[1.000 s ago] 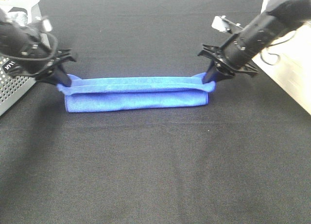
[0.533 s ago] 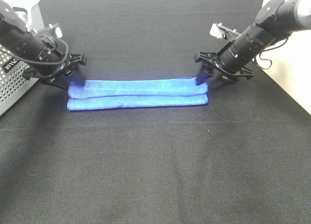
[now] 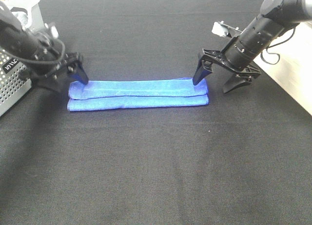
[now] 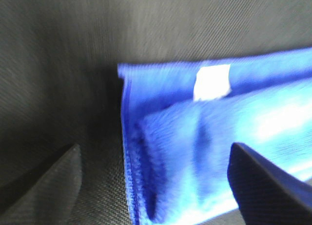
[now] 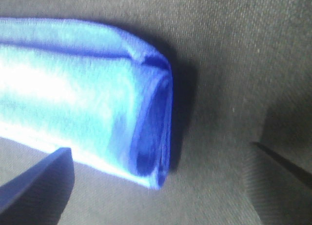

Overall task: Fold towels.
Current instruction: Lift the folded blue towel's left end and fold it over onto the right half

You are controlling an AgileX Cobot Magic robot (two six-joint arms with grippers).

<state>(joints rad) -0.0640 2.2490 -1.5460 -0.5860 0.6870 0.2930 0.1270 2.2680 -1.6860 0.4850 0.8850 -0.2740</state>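
**Exterior high view: folded towel lying flat, both grippers wide open at its ends**

Exterior high view shows the royal-blue towel (image 3: 138,94) folded into a long narrow band, lying flat on the black fabric-covered table (image 3: 156,176) across the middle of the scene; a fold line runs along its length, with the upper layer set slightly back from the near edge.

At the towel's left end stands the left gripper (image 3: 70,82), its jaws spread wide and holding nothing; one finger points down at the far left corner of the cloth, the other is beyond the end, over bare table. Behind that arm, at the table's left edge, sits a perforated metal box (image 3: 9,86).

At the right end stands the right gripper (image 3: 210,87), jaws likewise spread wide and empty; one tip is at the towel's far right corner, the other beyond the end, over the table.

Left wrist view, blurred: the towel (image 4: 195,152) shows its stitched end and a small white tag (image 4: 212,82) near the corner; the left gripper (image 4: 156,181) straddles that end, one of its fingers (image 4: 53,178) over the table, the other over the cloth.

Right wrist view: the towel (image 5: 83,108) shows its rounded, layered end between the parted fingers (image 5: 39,186) of the right gripper (image 5: 161,176); whether any tip touches the cloth I cannot tell.
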